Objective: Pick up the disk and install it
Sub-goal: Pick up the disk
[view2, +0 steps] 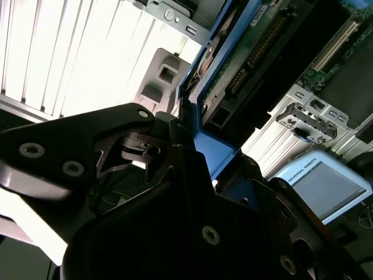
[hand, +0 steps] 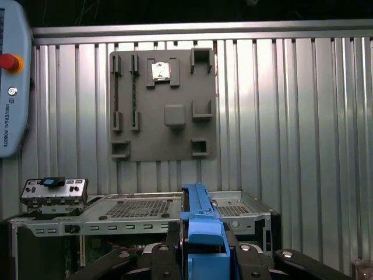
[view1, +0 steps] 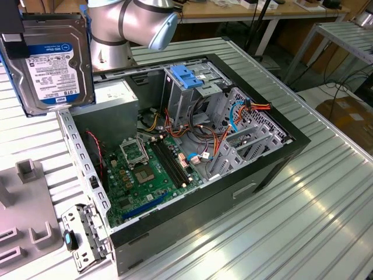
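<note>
The disk (view1: 55, 64), silver with a white and blue label and blue side rails, hangs upright in the air at the exterior view's upper left, above the table and beside the open computer case (view1: 274, 169). My gripper (view1: 13, 35) is shut on it from above, over the disk's top edge near its left end. In the first wrist view the disk (hand: 201, 224) appears edge-on as a blue rail, with the gripper (hand: 201, 248) clamped on both sides. The second wrist view looks along the disk's circuit-board side (view2: 250, 52), and the black gripper (view2: 195, 146) grips its blue rail.
Inside the case sit a grey drive cage with a blue latch (view1: 186, 76), a motherboard (view1: 145, 175), cables and a grey power-supply box (view1: 111, 102). A grey fixture plate (view1: 29, 216) and a loose metal bracket (view1: 81, 233) lie at the exterior view's lower left. The arm's base (view1: 116, 35) stands behind the case.
</note>
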Tool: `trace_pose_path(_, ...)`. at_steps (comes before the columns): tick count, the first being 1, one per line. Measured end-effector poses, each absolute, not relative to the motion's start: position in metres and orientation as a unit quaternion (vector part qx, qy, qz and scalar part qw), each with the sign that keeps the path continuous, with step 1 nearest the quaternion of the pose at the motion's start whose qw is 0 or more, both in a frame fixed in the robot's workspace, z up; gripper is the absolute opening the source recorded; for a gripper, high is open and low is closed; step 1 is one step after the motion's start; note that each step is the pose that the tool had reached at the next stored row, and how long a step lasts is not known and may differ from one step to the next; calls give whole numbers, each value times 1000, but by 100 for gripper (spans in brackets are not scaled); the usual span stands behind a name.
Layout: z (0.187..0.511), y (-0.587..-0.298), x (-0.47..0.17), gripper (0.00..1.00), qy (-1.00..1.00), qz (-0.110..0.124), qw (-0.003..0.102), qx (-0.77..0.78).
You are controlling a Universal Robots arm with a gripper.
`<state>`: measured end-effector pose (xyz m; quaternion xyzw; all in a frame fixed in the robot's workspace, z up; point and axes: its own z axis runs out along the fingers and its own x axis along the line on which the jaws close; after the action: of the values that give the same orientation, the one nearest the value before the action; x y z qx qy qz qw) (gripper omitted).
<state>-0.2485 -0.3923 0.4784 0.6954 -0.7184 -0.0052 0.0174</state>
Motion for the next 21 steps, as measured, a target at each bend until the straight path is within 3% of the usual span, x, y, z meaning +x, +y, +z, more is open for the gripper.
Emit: trace_pose_path(21,478,-402,-206,37,-718,-5,17,695)
